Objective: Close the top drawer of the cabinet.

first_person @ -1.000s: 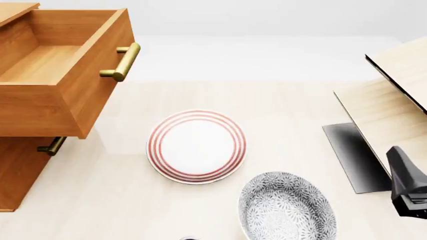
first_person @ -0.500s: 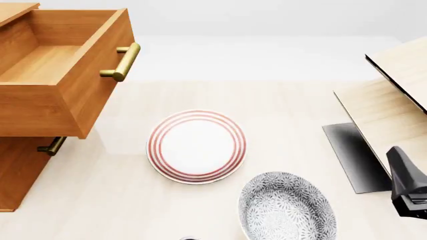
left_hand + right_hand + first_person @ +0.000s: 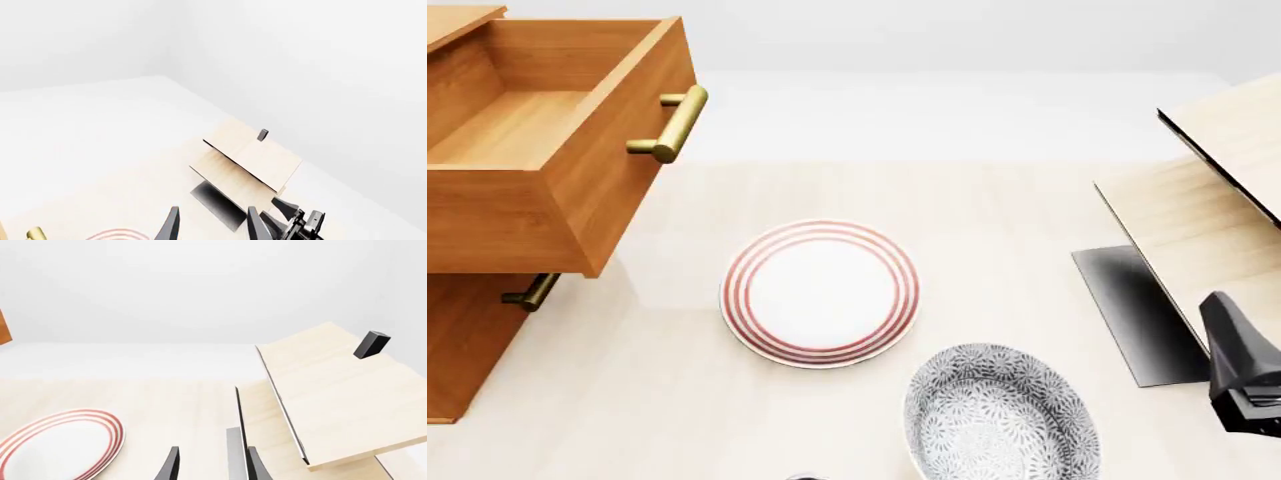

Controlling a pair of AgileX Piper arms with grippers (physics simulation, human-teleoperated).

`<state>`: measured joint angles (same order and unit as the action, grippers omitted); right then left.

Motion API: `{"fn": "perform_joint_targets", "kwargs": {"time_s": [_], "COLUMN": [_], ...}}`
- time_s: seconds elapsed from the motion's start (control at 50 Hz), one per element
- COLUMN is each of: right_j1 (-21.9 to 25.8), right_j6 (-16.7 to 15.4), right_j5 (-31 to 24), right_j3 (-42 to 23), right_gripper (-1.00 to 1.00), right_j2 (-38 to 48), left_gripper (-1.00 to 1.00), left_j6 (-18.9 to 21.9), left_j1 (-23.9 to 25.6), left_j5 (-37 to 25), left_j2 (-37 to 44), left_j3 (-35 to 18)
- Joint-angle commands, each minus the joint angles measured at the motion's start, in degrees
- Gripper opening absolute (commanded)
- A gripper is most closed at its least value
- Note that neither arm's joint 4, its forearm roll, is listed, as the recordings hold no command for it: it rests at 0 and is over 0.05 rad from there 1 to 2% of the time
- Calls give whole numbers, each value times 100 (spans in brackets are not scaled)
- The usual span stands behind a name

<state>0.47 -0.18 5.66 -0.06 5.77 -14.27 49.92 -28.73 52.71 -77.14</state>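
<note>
The top drawer of the orange-brown cabinet stands pulled far out at the front view's upper left, empty, with its brass bar handle facing the table's middle. A lower drawer's handle shows beneath it. My left gripper is open and empty, held up high, well away from the drawer; a bit of brass handle shows at its view's edge. My right gripper is open and empty; its arm is at the front view's far right.
A red-ringed white plate lies mid-table. A grey patterned plate lies nearer the front. A pale light-wood unit with a black panel stands at the right, close to my right arm.
</note>
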Motion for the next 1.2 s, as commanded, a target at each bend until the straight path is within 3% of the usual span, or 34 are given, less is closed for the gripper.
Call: {"fn": "perform_joint_targets", "kwargs": {"time_s": [0.02, 0.38, 0.72, 1.2], "right_j1": [-1, 2, -1, -1], "right_j6": [0, -3, -3, -2], "right_j5": [1, -68, -114, -155], "right_j3": [0, -1, 1, 0], "right_gripper": [100, 100, 100, 100], "right_j2": [1, -76, -115, -157], "left_gripper": [100, 100, 100, 100], "left_j6": [-7, -29, -349, -322], "left_j1": [105, 168, 238, 192], "left_j5": [3, 37, 32, 208], "left_j2": [244, 603, 885, 1098], "left_j3": [35, 294, 530, 887]}}
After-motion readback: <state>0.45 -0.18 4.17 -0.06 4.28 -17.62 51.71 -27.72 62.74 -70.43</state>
